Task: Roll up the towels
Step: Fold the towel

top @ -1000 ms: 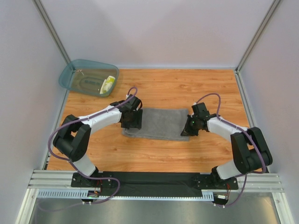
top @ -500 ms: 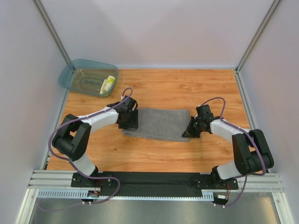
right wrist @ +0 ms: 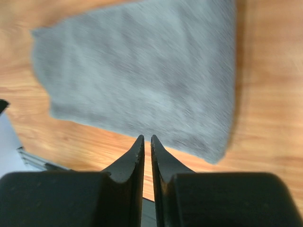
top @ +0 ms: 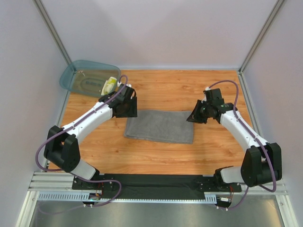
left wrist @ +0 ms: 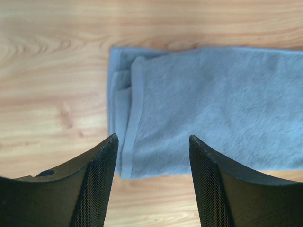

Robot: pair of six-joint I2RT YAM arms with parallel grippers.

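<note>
— Where is the grey towel (top: 160,126) being seen?
— It is being shown lying flat and folded near the middle of the wooden table (top: 165,90). In the left wrist view, stacked layers are being shown at its short edge. No roll is being formed yet.

— How is the left gripper (top: 126,107) being held?
— It is being held at about ten o'clock of the towel, just off the corner. Its jaws are being kept wide apart, and nothing is being gripped.

— And the right gripper (top: 196,115)?
— It is being held at about two o'clock of the towel. Its fingers (right wrist: 137,151) are being pressed almost together with only a thin slit between them, and nothing is being carried.

— Is the yellow-and-white cloth (top: 109,85) being touched?
— No. It is being kept inside the teal tub (top: 71,75) at the table's ten o'clock corner, well apart from both grippers.
</note>
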